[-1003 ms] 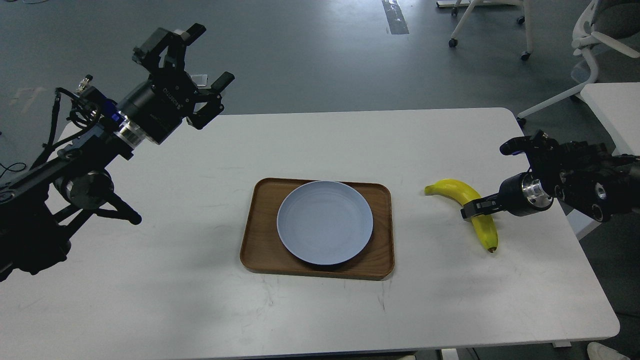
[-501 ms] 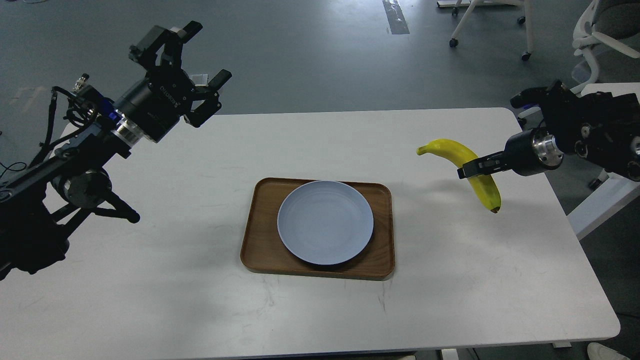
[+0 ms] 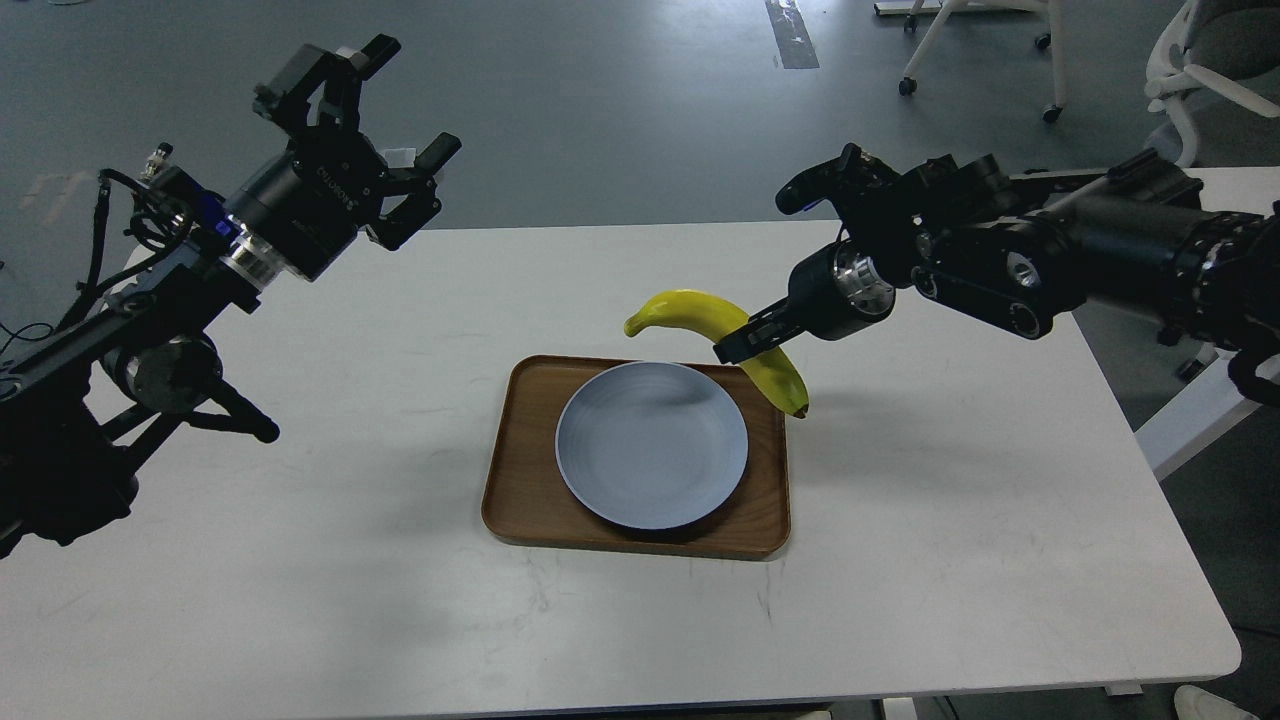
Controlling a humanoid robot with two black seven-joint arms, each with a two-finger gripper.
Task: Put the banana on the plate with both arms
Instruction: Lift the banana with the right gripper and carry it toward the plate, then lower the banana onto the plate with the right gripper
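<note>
Held in the air over the far right corner of the tray: a curved, bright yellow banana (image 3: 715, 325), greenish stem tip pointing left, dark brown end hanging down toward the near right. Clamped across its middle by the black two-finger right gripper (image 3: 745, 338), fingers closed on the fruit, the black right arm with its silver wrist joint (image 3: 1010, 255) reaching in from the right edge. Not touching the plate; seen just past the plate's far right rim, with a soft shadow cast on the plate's far side. Resting on a rectangular brown wood-grain tray with rounded corners (image 3: 520, 500): a round, shallow, pale blue-grey plate (image 3: 650, 450), bare, set slightly toward the tray's right. Beneath both, a white table with rounded corners (image 3: 950, 560), lightly scuffed near the front. Raised high at the far left, well apart from tray and banana: the black left gripper (image 3: 375, 115), fingers spread wide and holding nothing, carried on the black left arm with looped cables (image 3: 150, 300). Beyond the table, a grey floor (image 3: 620, 110) and the legs of white wheeled chairs (image 3: 975, 50) at the far right.
</note>
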